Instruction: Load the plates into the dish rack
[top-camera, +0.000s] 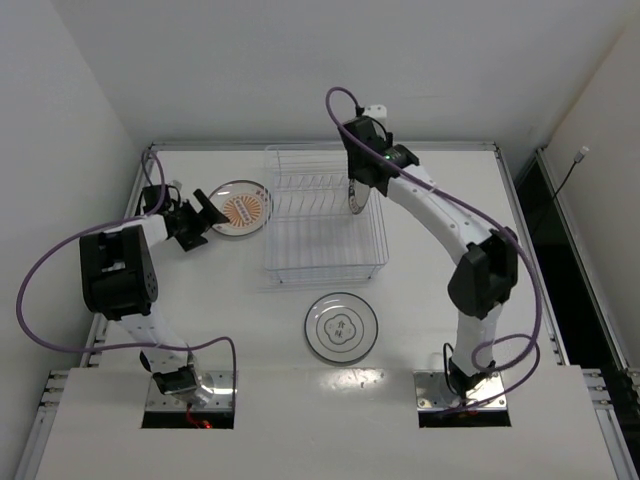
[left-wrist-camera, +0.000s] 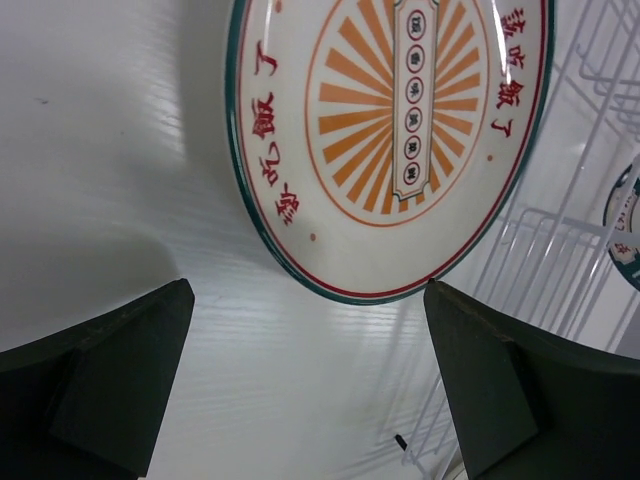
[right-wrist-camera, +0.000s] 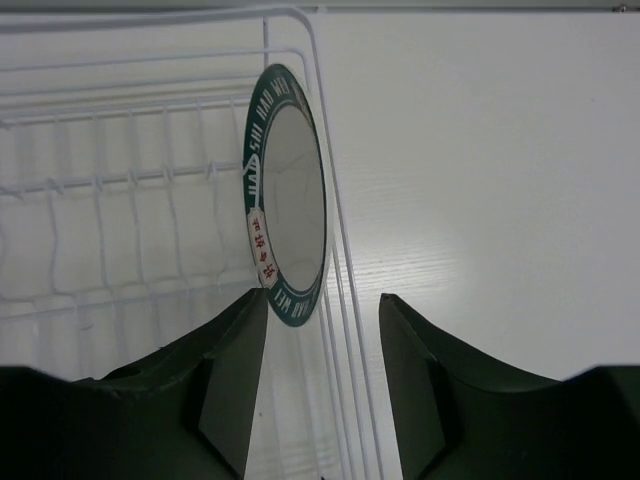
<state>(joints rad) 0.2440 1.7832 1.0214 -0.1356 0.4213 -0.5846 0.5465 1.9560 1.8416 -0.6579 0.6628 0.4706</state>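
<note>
Right gripper (right-wrist-camera: 323, 297) is spread — the green-rimmed round plate (right-wrist-camera: 288, 200) stands in the pale wire rack (top-camera: 310, 235), top middle. Left gripper (left-wrist-camera: 308, 287) is spread too.

Top view: high and distant, behind the arm bases, looking down on the whole white table (top-camera: 230, 300), with the rectangular pale wire dish rack (top-camera: 325, 215) at centre. Left wrist view: close and low, left of the rack, facing a round orange-sunburst plate (left-wrist-camera: 400, 120). Right wrist view: close, along the rack's right wall, facing an upright dark-rimmed round plate (right-wrist-camera: 285, 230). All three views share the rack.
</note>
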